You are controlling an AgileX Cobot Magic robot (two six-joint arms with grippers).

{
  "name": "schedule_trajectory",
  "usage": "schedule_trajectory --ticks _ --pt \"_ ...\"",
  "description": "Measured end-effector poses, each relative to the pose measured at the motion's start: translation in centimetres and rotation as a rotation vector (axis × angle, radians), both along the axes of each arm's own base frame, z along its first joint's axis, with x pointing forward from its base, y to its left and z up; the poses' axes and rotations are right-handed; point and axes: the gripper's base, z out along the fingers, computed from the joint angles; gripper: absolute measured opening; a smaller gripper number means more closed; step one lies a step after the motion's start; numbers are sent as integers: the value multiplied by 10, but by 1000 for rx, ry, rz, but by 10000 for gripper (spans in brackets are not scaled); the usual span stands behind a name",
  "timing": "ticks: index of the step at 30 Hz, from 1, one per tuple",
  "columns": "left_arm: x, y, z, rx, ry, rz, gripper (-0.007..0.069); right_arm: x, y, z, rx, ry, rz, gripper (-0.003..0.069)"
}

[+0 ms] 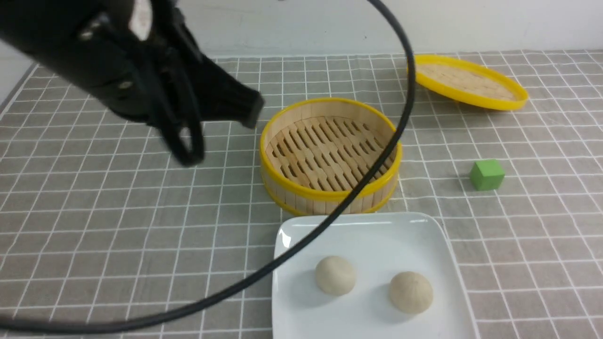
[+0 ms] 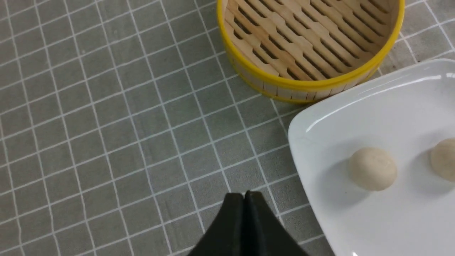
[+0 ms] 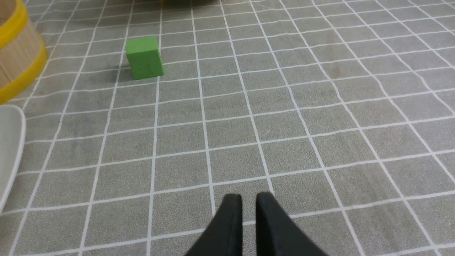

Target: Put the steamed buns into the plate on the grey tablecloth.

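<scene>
two smooth, round cream-white buns sit apart in the white square plate on the grey cloth. the left hand, clenched and empty, hovers beside the plate; the right hand, slightly parted and empty, is well apart from them.

I can read no text, label, brand, number or sign in any of my three views. The grey tablecloth carries only its white grid of thin lines. The plate, the green cube and the bamboo steamer all show me plain, unprinted faces.
</scene>
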Motion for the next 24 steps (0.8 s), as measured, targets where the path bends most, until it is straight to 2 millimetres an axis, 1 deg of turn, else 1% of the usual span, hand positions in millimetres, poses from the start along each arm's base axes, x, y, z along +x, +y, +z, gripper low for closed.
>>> schedule_trajectory --ticks 3,4,5,6,7,8,10,11,12,13,14,16,19,24 --pt "-21 17 -16 -41 22 -9 2 0 0 0 0 0 0 87" --pt "-25 19 -26 -59 31 -20 2 0 0 0 0 0 0 89" --pt "-33 23 -34 -108 25 -39 2 0 0 0 0 0 0 90" --pt "-38 24 -43 -151 22 -54 2 0 0 0 0 0 0 90" --pt "-44 24 -61 -215 21 -72 2 0 0 0 0 0 0 92" --pt "-45 24 -60 -253 6 -79 2 0 0 0 0 0 0 92" --pt "-53 23 -82 -413 -23 -97 3 0 0 0 0 0 0 97" --pt "-56 23 -90 -459 -25 -99 4 0 0 0 0 0 0 97" --pt "-56 23 -90 -481 -35 -101 5 0 0 0 0 0 0 97" --pt "-59 23 -98 -547 -49 -105 7 0 0 0 0 0 0 99" --pt "-60 23 -101 -573 -59 -109 9 0 0 0 0 0 0 99" --pt "-62 24 -107 -590 -67 -112 12 0 0 0 0 -1 0 99" --pt "-62 26 -119 -548 -61 -115 16 0 0 0 0 -1 0 105" --pt "-61 29 -125 -482 -64 -119 20 0 0 0 0 -1 0 112"
